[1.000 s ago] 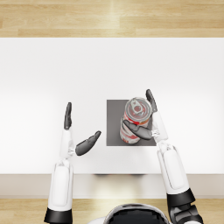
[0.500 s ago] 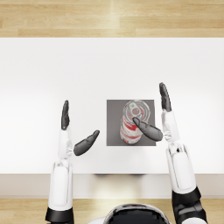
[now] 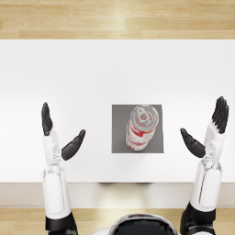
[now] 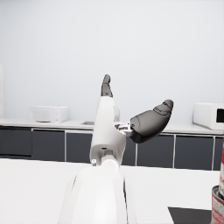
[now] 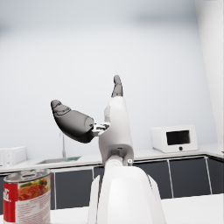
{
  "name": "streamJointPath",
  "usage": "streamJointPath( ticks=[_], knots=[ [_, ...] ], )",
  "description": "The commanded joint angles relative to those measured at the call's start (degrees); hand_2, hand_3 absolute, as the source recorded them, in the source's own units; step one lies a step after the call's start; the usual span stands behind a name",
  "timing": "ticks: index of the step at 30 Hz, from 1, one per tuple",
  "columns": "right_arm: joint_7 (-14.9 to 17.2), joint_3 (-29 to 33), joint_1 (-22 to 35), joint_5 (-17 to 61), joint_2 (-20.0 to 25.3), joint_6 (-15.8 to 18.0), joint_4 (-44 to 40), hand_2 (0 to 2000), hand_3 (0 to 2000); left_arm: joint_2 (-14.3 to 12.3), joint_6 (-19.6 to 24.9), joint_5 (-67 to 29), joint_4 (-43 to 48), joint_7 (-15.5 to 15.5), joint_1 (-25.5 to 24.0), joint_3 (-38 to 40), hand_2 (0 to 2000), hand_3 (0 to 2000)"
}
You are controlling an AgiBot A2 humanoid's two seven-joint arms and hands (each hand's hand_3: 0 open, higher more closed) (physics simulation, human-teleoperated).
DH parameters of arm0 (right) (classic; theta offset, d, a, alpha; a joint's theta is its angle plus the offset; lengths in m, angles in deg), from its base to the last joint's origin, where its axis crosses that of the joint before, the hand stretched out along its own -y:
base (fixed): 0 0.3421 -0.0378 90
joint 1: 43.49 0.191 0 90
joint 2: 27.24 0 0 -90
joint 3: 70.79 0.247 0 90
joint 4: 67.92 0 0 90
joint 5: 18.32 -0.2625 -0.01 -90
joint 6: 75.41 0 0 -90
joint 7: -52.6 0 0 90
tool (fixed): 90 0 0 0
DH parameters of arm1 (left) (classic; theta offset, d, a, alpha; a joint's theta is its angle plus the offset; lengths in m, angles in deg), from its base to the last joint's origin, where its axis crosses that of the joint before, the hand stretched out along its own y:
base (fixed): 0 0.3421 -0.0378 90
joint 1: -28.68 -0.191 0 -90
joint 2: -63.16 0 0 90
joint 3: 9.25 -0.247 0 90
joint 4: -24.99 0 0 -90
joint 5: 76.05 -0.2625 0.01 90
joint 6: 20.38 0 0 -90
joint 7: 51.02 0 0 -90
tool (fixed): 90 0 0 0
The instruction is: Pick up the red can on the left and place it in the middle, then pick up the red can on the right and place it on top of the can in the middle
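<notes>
Two red cans (image 3: pixel 141 127) stand stacked, one on top of the other, on the dark grey square mat (image 3: pixel 120 137) in the middle of the white table. The upper can shows its silver lid. My right hand (image 3: pixel 209 129) is open, well to the right of the stack and holding nothing. My left hand (image 3: pixel 59 136) is open too, left of the mat, fingers together. The upper can (image 5: pixel 27 197) shows beside my right hand (image 5: pixel 89 116) in the right wrist view. A sliver of the stack (image 4: pixel 218 192) shows at the edge of the left wrist view, away from my left hand (image 4: pixel 135 114).
The white table (image 3: pixel 92 78) runs across the head view, with a wooden floor beyond its far edge. Both wrist views show a kitchen counter with dark cabinets (image 4: pixel 43 144) and a white microwave (image 5: pixel 174 138) in the background.
My right hand has let go of the upper can and drawn away to the right. The can stays on top of the lower one. My left hand has shifted slightly left.
</notes>
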Motion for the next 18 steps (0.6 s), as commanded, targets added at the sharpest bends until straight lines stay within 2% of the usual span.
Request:
streamJointPath(
  ticks=[1,18],
  knots=[
    [-0.1,0.7,-0.43,0.0,0.08,0.01,-0.24,0,0,-0.1,0.0,0.0,-0.26,0.0,-0.43,0.41,0,0],
    [-0.36,2.46,-1.48,-0.01,0.29,0.04,-0.87,0,0,-0.38,0.0,0.0,-0.93,0.0,-1.51,1.43,0,0]
  ],
)
